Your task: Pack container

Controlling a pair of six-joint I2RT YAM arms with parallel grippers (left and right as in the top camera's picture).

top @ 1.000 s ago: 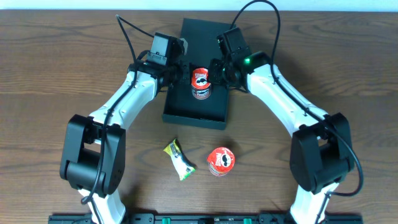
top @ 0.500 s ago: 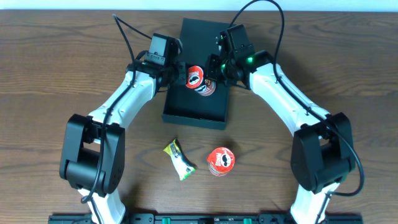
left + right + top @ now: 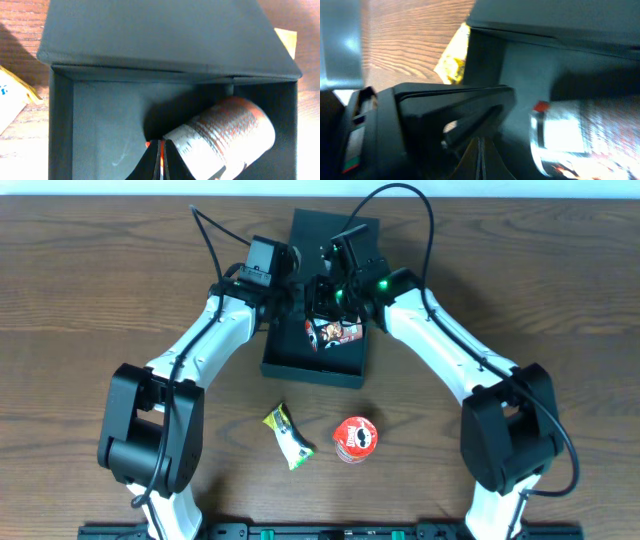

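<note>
our left pincer [image 3: 160, 161] has its two fingers pressed together to a thin slit, with nothing that we can make out between them, and it hangs low inside the container [image 3: 100, 120], just beside the can [image 3: 225, 135] at its 2 o'clock. the right pincer [image 3: 480, 162] looks clenched in the same way in its own blurred view, empty as far as we can tell, with the can off at its 3 o'clock. that can lies tipped on its side on the container's floor, near the wall under the lid [image 3: 165, 35], which is folded back and open. from above, the container sits at 12 o'clock on the table [image 3: 80, 280], with both arms reaching in from its 9 and 3 o'clock sides. outside it, at its 6 o'clock, a second can [image 3: 355, 438] stands upright on the wood, and a packet [image 3: 288, 435] lies at 7 o'clock, near that can but apart from it. we judge the packing to be partway: one thing is in, four are out, counting a yellow packet on each side of the container, and the lid is not closed. the next move, as we see it, calls for lifting a pincer clear of the walls without nudging the can, spreading it wide over the upright can, and leaving floor room for the packets. as for writing, the cans are red with white and dark print, and the second one's top bears a round mark, but we can read no letters; the packet at 7 o'clock is yellow-green and white, its print too small to read.
</note>
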